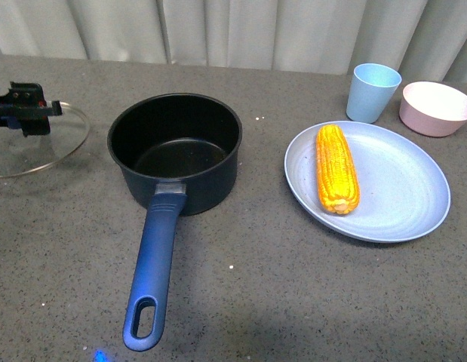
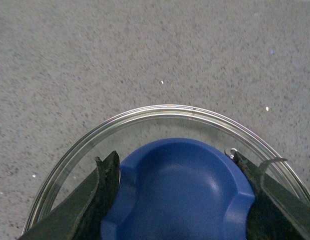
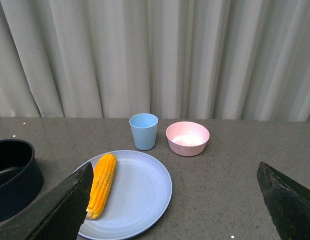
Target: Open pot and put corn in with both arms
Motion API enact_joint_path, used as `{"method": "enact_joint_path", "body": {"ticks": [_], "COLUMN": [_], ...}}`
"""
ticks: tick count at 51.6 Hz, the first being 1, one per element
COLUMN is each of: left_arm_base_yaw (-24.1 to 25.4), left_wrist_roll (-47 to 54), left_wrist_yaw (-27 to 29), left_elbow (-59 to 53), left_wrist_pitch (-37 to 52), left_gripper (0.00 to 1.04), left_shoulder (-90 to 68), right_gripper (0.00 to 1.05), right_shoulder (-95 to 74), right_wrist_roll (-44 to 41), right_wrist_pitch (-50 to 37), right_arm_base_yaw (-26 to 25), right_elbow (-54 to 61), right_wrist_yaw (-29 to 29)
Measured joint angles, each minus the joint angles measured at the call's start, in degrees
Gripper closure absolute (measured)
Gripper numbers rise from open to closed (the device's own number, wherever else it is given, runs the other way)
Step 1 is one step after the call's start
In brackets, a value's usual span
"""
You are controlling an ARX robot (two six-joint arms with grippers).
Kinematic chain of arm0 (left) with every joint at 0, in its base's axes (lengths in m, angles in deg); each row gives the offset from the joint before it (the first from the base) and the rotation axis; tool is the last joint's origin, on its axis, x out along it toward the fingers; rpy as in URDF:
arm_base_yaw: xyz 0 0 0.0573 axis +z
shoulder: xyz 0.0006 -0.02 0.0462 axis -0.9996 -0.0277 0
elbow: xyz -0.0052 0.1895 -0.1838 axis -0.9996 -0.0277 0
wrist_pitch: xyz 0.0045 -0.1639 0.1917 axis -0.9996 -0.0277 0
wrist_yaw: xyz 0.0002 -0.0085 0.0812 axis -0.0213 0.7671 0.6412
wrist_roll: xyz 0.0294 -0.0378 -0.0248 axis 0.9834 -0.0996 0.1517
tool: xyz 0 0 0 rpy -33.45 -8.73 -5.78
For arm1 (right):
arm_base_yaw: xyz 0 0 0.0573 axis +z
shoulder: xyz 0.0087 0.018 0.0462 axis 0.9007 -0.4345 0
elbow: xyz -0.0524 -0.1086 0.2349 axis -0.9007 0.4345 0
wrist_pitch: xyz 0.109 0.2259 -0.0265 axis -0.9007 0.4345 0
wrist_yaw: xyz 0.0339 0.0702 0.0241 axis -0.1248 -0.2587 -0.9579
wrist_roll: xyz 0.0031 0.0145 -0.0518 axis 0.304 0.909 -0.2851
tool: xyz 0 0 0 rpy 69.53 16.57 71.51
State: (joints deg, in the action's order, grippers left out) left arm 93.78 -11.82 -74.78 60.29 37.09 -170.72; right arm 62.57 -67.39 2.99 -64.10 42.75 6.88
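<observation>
The left claw (image 1: 23,108) is pinching the blue knob (image 2: 181,200) of the round glass lid (image 1: 38,154), one jaw pressed against each side of the knob. It holds the lid over the desk (image 1: 293,302) at the far left, well clear of the pot; whether the lid's rim touches the desk cannot be told. The right claw (image 3: 175,167) is spread wide with nothing between its jaws, and the front view does not show it. The pot (image 1: 218,172) stands uncovered on the desk, left of centre. It is a dark navy round saucepan with a glossy black inside and nothing in it. Its long blue handle (image 1: 155,268) runs toward the robot and ends in a slotted hole. The corn (image 1: 336,170) is a single yellow-orange cob with tight rows of kernels. It lies lengthwise on the left part of a pale blue plate (image 1: 403,200), which sits to the right of the pot and apart from it. Behind the plate stand a light blue cup (image 1: 373,92) and, just beside it to the right, a pink bowl (image 1: 437,109). A pale pleated curtain (image 1: 256,30) hangs along the far edge of the desk.
</observation>
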Motion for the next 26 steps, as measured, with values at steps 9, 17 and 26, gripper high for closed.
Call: {"method": "enact_joint_path", "body": {"ticks": [9,17,26], "left_arm_base_yaw": [-0.2,-0.13,-0.24], "left_wrist_roll": [1.29,1.92,2.56], "left_wrist_yaw": [-0.09,0.09,-0.07], "left_elbow": [0.0,0.02,0.33], "left_wrist_pitch": [0.66,0.66,-0.5], "left_gripper": [0.45,0.45,0.45], "left_shoulder": [-3.32,-3.85,-3.89], "right_gripper": [0.09,0.09,0.09], "right_shoulder": [0.0,0.0,0.0], "right_wrist_roll": [0.0,0.0,0.0], "right_wrist_pitch": [0.0,0.02,0.0], "right_arm_base_yaw": [0.0,0.0,0.0], "right_elbow": [0.0,0.0,0.0], "right_wrist_yaw": [-0.02,0.0,0.0]}}
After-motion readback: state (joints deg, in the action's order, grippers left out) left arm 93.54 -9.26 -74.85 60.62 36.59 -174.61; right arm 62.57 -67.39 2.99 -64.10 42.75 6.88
